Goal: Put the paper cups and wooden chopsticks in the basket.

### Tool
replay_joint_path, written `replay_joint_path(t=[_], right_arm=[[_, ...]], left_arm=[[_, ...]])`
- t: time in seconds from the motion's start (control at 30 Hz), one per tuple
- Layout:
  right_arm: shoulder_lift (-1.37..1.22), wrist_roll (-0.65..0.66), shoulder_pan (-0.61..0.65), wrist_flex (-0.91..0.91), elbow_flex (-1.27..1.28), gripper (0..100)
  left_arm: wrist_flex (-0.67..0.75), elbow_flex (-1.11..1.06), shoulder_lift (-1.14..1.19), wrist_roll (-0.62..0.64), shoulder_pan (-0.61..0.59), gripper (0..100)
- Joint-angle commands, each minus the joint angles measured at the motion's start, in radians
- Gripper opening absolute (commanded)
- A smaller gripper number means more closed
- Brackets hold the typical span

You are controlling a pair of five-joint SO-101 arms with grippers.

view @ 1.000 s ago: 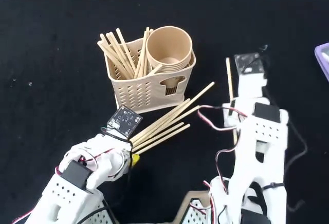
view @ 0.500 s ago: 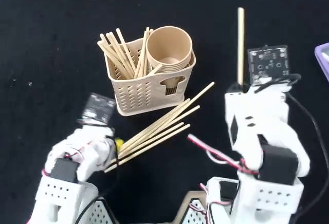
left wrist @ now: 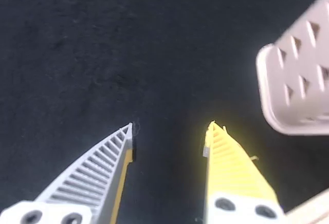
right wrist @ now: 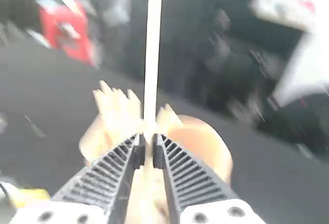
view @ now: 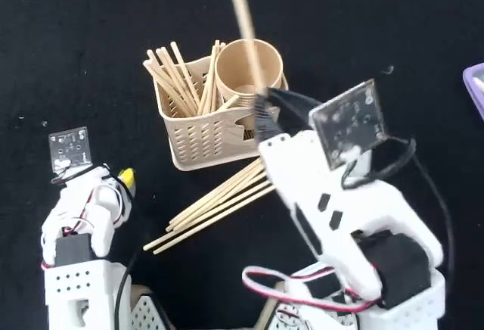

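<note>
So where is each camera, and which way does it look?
High view: above the table, looking down at the basket; both arms show.
Left wrist view: on the left arm, facing the table beside the basket; its open jaws show.
Right wrist view: on the right arm, facing the basket; its jaws pinch a chopstick.
High and right wrist share that chopstick.

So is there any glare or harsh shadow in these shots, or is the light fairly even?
High view: even light, the black table swallows shadows, the circuit board on the right arm's wrist catches a pale sheen. Right wrist view: a bright white patch in the room behind the held chopstick. Left wrist view: dim, the basket corner brightest.
</note>
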State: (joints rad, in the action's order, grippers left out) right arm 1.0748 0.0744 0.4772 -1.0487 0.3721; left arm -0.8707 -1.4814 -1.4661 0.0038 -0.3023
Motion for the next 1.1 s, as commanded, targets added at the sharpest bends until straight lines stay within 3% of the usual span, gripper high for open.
replay_joint_path(t=[0.0,0.17,0.3,0.43,0.7,0.87,1.07], right_arm=[[0.01,-0.08,0.132,0.244,0.056,1.1],[0.01,-0.091,0.164,0.605,0.295,1.1],[0.01,-0.091,0.164,0.941,0.516,1.1],[0.008,-0.091,0.164,1.158,0.687,1.1],[-0.021,-0.041,0.146,1.255,0.751,1.1],[-0.176,0.046,0.143,1.347,0.696,1.1],[-0.372,0.049,0.14,1.442,0.677,1.1]], left_arm=[[0.044,-0.008,-0.008,-0.018,-0.025,22],[0.048,-0.027,-0.008,-0.018,-0.024,22],[0.133,-0.076,-0.008,-0.017,-0.024,22],[0.163,-0.096,-0.008,-0.017,0.018,22],[0.163,-0.097,-0.008,-0.018,0.05,22],[0.163,-0.099,-0.008,-0.02,0.05,22],[0.161,-0.099,-0.008,-0.021,0.047,22]])
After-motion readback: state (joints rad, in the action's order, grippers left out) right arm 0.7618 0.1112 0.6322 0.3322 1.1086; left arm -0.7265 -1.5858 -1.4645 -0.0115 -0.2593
